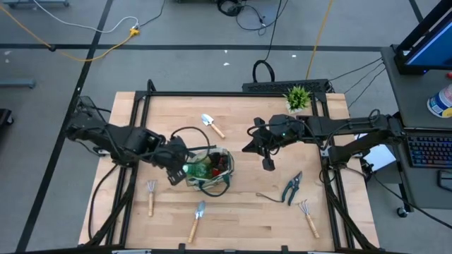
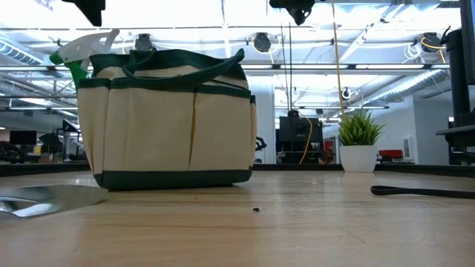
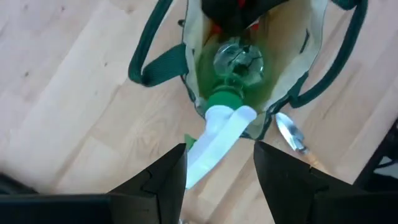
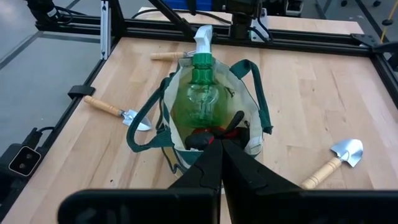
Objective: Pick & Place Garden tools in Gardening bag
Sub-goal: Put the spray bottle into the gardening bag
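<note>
The gardening bag (image 1: 210,171), beige with dark green trim, stands on the table left of centre. A green spray bottle (image 4: 198,99) sits in it, its white nozzle (image 2: 85,46) sticking up over the bag's left end. A red-and-black item (image 4: 210,134) lies beside the bottle in the bag. My left gripper (image 3: 219,152) hangs open right above the nozzle, clear of it in the low view. My right gripper (image 4: 221,163) is shut with nothing in it, in the air to the right of the bag. The other garden tools lie on the table around the bag.
A trowel (image 1: 212,125) lies behind the bag. A fork-rake (image 1: 150,197) and a second trowel (image 1: 196,220) lie toward the near edge. Teal-handled shears (image 1: 292,187) and another fork-rake (image 1: 308,217) lie at the near right. A potted plant (image 1: 298,99) stands far right.
</note>
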Robot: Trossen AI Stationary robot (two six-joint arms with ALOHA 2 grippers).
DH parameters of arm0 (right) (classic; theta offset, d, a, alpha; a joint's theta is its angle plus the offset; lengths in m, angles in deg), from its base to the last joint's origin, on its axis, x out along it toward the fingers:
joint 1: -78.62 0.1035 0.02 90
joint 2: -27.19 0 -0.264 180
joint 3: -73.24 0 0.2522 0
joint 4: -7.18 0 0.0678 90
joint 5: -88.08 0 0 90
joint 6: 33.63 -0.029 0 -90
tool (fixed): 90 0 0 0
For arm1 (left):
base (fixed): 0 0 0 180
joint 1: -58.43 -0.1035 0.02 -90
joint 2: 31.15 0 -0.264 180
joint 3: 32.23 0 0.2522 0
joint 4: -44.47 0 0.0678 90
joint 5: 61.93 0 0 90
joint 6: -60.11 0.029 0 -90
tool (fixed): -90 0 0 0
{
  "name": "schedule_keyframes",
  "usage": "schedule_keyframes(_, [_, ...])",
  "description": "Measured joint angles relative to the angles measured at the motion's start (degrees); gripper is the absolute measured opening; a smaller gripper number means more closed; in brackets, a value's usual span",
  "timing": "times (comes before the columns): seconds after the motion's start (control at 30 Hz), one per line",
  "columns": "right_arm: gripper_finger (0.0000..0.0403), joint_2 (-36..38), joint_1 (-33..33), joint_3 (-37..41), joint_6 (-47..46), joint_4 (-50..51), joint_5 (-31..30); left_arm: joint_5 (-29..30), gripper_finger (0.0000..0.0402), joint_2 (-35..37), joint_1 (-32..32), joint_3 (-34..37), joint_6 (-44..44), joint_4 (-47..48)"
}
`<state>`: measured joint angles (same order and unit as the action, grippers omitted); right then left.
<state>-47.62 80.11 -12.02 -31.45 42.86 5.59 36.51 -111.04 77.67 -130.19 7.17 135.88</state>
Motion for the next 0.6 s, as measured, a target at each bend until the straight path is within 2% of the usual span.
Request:
schedule_keyframes(0.2, [0.0000,0.00,-0.19,0.00,0.03,-0.22,0.00,1.52,0.0191,-0.84,0.65,0.39,-0.70,2.77])
schedule_keyframes(0.6, [0.0000,0.00,-0.17,0.00,-0.61,-0.21,0.01,1.68,0.0191,-7.40,-1.31,1.28,6.76,-1.87])
